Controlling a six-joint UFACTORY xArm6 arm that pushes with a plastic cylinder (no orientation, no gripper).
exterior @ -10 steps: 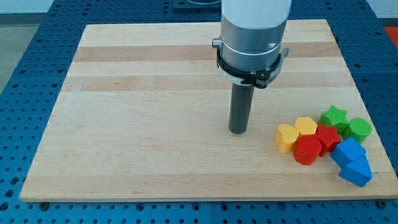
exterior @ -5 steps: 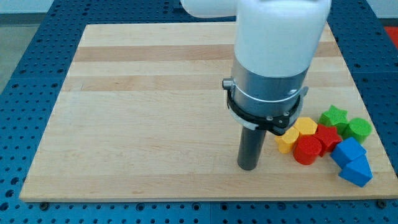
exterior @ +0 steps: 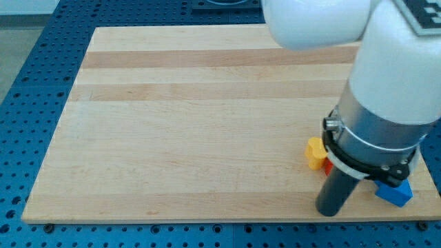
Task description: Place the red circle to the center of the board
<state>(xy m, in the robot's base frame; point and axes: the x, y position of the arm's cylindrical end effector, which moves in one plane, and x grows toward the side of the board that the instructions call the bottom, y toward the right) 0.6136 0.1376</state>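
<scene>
My tip (exterior: 329, 211) stands near the board's bottom edge at the view's lower right, just below the block cluster. The arm's body covers most of the cluster. The red circle is hidden behind the rod and collar; only a thin red sliver (exterior: 328, 166) shows beside the rod. A yellow heart block (exterior: 315, 152) shows to the left of the rod, above and left of the tip. A blue block (exterior: 396, 193) shows to the right of the tip, partly under the collar.
The wooden board (exterior: 193, 124) lies on a blue perforated table (exterior: 27, 83). The other blocks of the cluster are hidden by the arm. The tip is close to the board's bottom edge.
The tip has moved toward the view's right and bottom, from left of the cluster to just below it. The arm now covers the red, green and most other blocks.
</scene>
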